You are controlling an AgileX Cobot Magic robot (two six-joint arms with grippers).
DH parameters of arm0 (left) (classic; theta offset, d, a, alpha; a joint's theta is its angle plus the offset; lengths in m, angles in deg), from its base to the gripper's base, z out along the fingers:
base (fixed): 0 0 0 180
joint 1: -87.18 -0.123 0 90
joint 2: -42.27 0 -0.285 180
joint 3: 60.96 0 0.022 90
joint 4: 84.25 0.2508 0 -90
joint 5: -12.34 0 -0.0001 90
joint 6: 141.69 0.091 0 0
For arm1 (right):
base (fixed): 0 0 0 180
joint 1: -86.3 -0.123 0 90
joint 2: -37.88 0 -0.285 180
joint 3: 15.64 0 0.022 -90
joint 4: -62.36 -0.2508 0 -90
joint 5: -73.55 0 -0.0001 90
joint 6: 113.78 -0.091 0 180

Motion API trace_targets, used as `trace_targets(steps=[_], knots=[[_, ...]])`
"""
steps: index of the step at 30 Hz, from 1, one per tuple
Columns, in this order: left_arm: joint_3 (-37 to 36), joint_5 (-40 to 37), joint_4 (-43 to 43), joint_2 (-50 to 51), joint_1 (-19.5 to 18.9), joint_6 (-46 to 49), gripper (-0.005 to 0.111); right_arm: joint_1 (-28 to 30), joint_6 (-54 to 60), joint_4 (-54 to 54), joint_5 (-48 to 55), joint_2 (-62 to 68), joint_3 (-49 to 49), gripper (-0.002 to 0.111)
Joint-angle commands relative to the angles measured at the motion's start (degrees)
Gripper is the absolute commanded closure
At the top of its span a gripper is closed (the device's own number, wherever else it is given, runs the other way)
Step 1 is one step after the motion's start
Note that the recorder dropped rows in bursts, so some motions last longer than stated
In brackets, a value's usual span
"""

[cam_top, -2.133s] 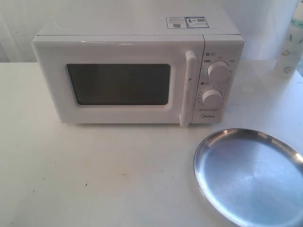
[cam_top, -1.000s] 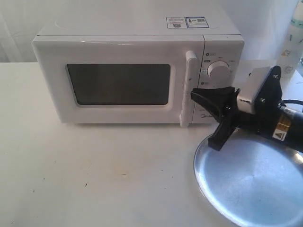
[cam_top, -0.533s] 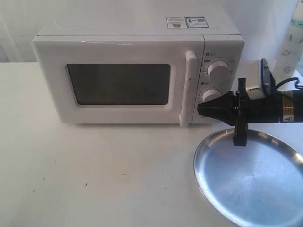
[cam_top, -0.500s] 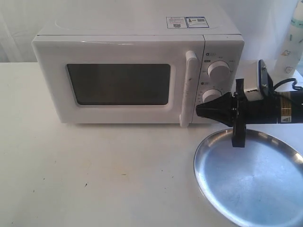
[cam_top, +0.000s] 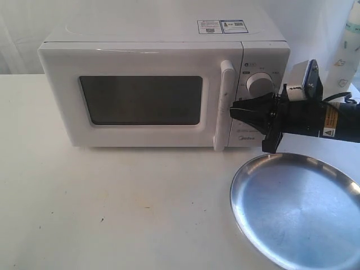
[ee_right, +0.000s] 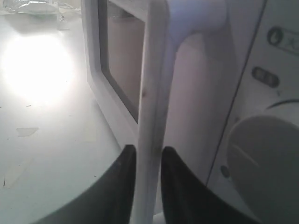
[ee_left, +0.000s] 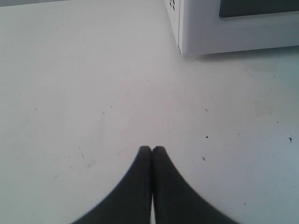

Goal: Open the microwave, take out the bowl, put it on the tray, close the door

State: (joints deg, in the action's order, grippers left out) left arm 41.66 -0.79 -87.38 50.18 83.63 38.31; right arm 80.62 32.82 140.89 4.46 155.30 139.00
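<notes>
Right jaws starting to open by the door handle (ee_right: pixel 152 93), left jaws closed, empty above the table (ee_left: pixel 93 70).

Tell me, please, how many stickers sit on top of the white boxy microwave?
2: a white sticker and a blue-and-white sticker, side by side on the white boxy microwave top.

White speckled tabletop (cam_top: pixel 112 202), pale draped backdrop (cam_top: pixel 22 34)

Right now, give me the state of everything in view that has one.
door, shut.
right end effector, starting to open, by the handle.
left end effector, shut, holding nothing, over the table.
tray, empty, on the table.
</notes>
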Motion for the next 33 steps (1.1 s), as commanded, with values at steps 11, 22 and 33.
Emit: trace_targets(steps=[11,22,33], knots=[[0.16,-0.17,-0.27,-0.12,0.27,0.0,0.107,-5.64,1.31,-2.93,1.58,1.39,0.08,0.043],[0.16,-0.17,-0.27,-0.12,0.27,0.0,0.107,-9.14,5.41,-3.33,3.87,1.39,0.08,0.104],[0.16,-0.17,-0.27,-0.12,0.27,0.0,0.107,-9.14,7.76,0.54,3.1,-0.3,0.08,0.108]])
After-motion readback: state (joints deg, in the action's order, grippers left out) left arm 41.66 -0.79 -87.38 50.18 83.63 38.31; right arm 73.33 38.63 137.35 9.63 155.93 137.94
